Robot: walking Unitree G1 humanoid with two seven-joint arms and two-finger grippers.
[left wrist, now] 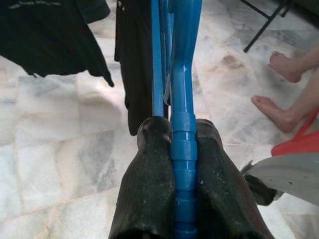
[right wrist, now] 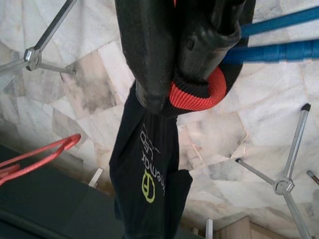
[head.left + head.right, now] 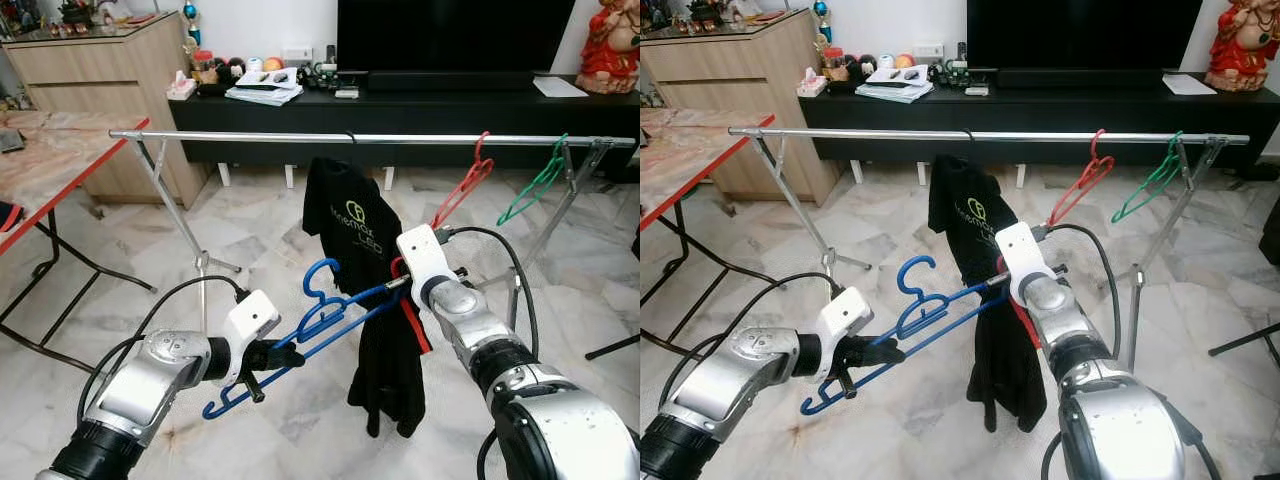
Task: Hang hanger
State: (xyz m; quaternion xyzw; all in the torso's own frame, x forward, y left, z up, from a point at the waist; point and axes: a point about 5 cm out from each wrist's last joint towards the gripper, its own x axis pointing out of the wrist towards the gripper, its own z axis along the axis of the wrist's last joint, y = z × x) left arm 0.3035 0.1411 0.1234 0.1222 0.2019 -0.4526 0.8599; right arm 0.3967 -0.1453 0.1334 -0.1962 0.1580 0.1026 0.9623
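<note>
A blue plastic hanger (image 3: 320, 315) is held slanting between my two arms, below the silver rail (image 3: 250, 135). My left gripper (image 1: 174, 127) is shut on the hanger's lower left arm. A black T-shirt (image 3: 355, 225) with a red collar band (image 2: 197, 97) hangs down from my right gripper. My right gripper (image 2: 167, 92) is shut on the shirt's collar, right beside the hanger's other end (image 2: 269, 50). A red hanger (image 3: 462, 190) and a green hanger (image 3: 535, 185) hang on the rail's right part.
The rack's splayed legs (image 3: 180, 215) stand on a marble floor. A red-edged table (image 3: 60, 150) is at the left, a black TV console (image 3: 400, 105) behind the rail. A person's bare feet (image 1: 279, 64) stand close by on the floor.
</note>
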